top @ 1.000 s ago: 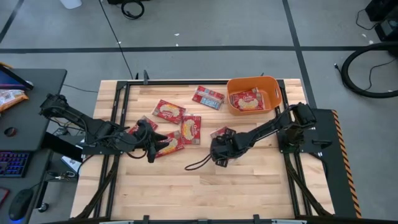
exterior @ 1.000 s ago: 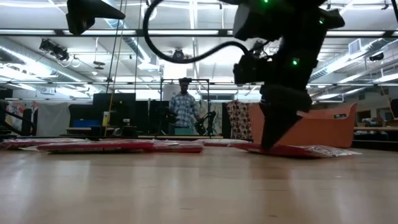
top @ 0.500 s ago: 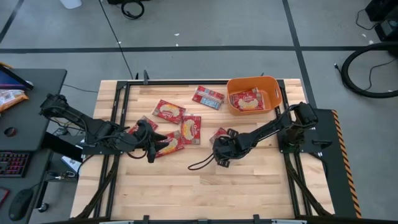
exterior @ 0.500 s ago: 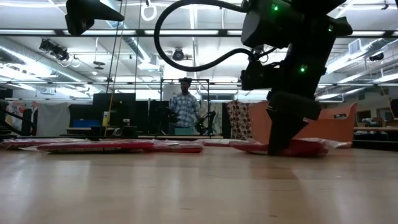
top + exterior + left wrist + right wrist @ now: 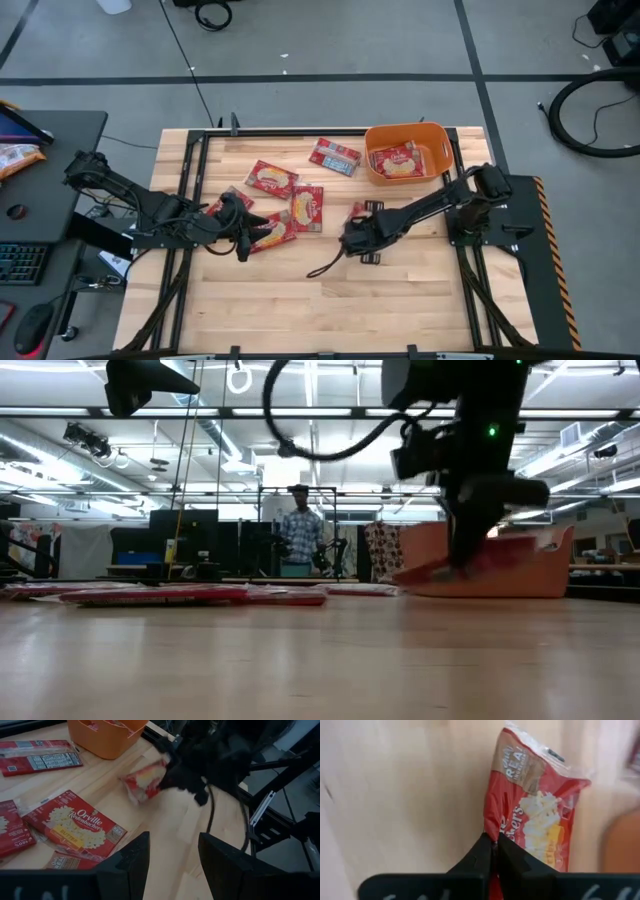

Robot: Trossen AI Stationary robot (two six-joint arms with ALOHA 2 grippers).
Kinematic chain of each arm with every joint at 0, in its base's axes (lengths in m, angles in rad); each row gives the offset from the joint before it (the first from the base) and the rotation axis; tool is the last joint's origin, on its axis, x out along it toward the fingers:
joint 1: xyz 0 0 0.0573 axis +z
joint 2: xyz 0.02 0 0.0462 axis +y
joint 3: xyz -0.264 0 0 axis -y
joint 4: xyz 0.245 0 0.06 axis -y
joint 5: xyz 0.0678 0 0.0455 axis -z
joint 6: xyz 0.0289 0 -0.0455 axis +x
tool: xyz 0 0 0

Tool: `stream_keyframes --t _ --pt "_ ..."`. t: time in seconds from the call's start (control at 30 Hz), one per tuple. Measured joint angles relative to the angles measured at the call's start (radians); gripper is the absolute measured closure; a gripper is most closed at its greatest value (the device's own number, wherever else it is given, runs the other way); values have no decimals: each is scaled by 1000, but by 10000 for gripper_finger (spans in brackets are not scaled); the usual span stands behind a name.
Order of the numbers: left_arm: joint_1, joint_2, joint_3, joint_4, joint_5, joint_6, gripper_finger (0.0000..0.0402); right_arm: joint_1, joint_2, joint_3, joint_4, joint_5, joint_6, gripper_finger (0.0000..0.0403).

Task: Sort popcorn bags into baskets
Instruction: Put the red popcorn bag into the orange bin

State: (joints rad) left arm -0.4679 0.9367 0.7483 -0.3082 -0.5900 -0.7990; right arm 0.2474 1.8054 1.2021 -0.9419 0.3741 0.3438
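Note:
My right gripper (image 5: pixel 352 232) is shut on one red popcorn bag (image 5: pixel 535 810) near the table's middle. The bag also shows in the low view (image 5: pixel 505 555) and in the left wrist view (image 5: pixel 145 780). The orange basket (image 5: pixel 372 135) stands at the far right with a bag (image 5: pixel 398 160) lying inside it. My left gripper (image 5: pixel 245 228) is open and empty at the left, beside a bag (image 5: pixel 270 232) lying flat. Four more bags (image 5: pixel 271 179), (image 5: pixel 307 208), (image 5: pixel 334 156) lie flat on the table. My right gripper pinches the bag between its two fingers at an edge near one end (image 5: pixel 502 832). The rest of the bag reaches out past the fingertips. The bag is lifted clear of the table and hangs tilted (image 5: pixel 430 570).
The table's near half is bare wood (image 5: pixel 330 310). Metal frame rails (image 5: pixel 190 180) run along the table's sides. A cable (image 5: pixel 325 265) trails under the right arm. A person (image 5: pixel 300 540) stands far behind the table. A desk with a keyboard (image 5: pixel 20 265) is off the left edge.
My right gripper has risen and gone toward the basket with the bag. The bag lay on the table a second ago and now hangs clear of it, tilted.

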Motion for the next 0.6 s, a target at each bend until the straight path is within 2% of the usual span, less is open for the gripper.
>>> stream_keyframes --t 0.13,0.3,0.47,0.53,0.6 --pt "0 0 0 -5 0 0 230 1 -94 11 -109 85 -32 391" --pt "0 0 0 -6 0 1 230 -1 -262 11 -232 217 -60 377" --pt "0 0 0 -6 -22 1 230 -10 -428 8 -233 329 -237 379" --pt "0 0 0 -6 -37 1 230 -38 -486 -13 -219 382 -321 381" --pt "0 0 0 -6 -47 1 230 -86 -538 -48 -201 385 -405 379"
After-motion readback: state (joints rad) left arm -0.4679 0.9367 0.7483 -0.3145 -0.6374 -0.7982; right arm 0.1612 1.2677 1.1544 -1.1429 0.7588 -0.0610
